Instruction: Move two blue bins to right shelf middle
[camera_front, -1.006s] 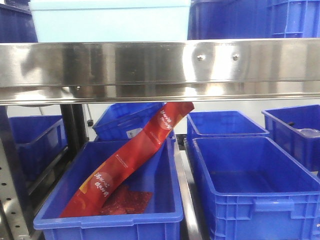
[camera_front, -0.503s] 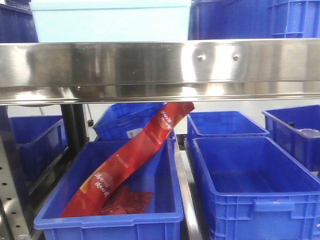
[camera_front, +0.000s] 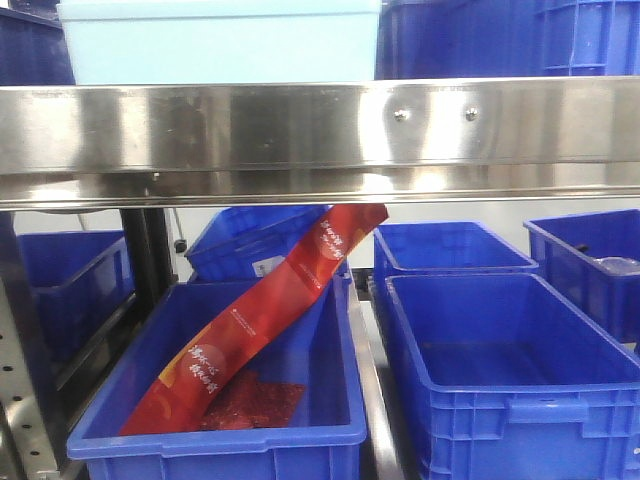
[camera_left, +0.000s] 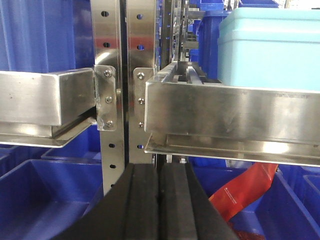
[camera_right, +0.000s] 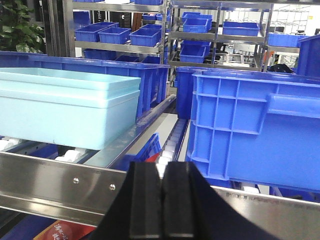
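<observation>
Left pincer (camera_left: 160, 200) and right pincer (camera_right: 162, 200) both pressed closed, holding nothing; blue bin (camera_right: 255, 130) sits beside light-blue bin (camera_right: 67, 112) on shelf.

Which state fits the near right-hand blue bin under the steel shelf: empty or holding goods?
Empty. The front view shows the blue bin with a bare floor, unlike its neighbour holding a red packet.

Blue bins (camera_front: 510, 370), red packet (camera_front: 260, 315), pale-blue tub (camera_right: 67, 112).
</observation>
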